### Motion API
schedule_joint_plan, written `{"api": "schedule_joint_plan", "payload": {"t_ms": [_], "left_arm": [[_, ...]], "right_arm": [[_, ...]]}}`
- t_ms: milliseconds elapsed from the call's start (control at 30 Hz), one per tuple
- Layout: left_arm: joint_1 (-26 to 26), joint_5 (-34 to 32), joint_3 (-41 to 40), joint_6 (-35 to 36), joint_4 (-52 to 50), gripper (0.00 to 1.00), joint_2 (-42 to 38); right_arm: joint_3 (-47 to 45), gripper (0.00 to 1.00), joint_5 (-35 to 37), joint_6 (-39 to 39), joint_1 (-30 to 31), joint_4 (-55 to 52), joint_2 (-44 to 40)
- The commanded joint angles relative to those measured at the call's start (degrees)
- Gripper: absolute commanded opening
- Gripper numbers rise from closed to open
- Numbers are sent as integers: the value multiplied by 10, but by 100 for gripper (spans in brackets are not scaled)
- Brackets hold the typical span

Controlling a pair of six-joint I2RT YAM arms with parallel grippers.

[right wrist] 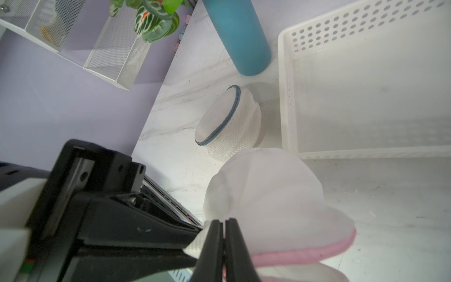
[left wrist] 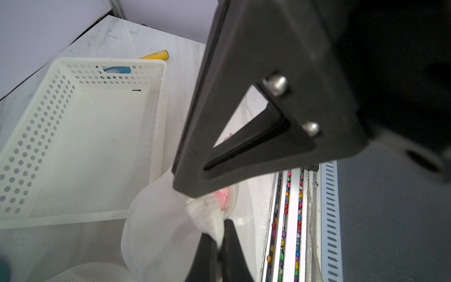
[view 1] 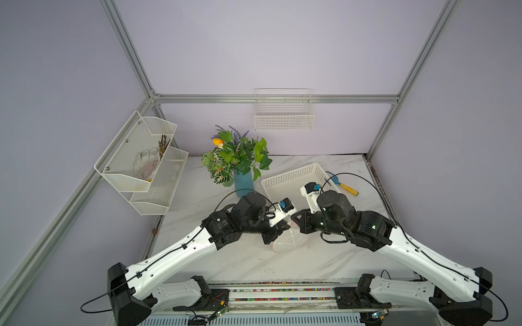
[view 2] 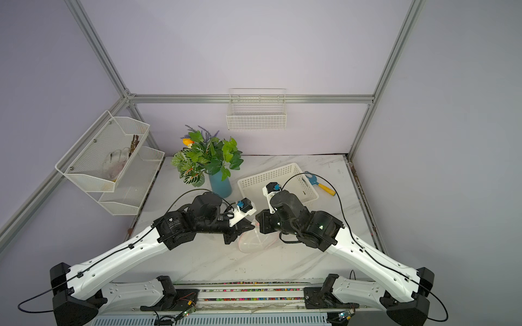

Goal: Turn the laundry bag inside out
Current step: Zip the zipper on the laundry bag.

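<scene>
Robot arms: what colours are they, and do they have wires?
Both arms, left arm and right arm, have long white shells with black joints. A thin black cable runs along each. Each wrist carries a white camera mount with a blue plug. The left gripper and right gripper have slim black fingers.

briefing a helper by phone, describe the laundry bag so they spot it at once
On the marble table, in front of the white perforated basket, the laundry bag is held by the left claw and right claw. Its pink edge sets it apart from the blue-rimmed mesh bag near the blue vase.
</scene>
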Motion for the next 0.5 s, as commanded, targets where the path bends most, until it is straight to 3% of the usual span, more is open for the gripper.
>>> {"api": "schedule_joint_plan", "payload": {"t_ms": [0, 267, 467], "left_arm": [[0, -6, 19, 0, 15, 0, -9], [0, -21, -3, -15, 16, 0, -20], [6, -14, -47, -36, 36, 0, -51]], "right_arm": [[-9, 0, 10, -2, -14, -22, -19], [-30, 0, 13, -10, -39, -19, -51], [-95, 0, 24, -47, -67, 34, -119]]}}
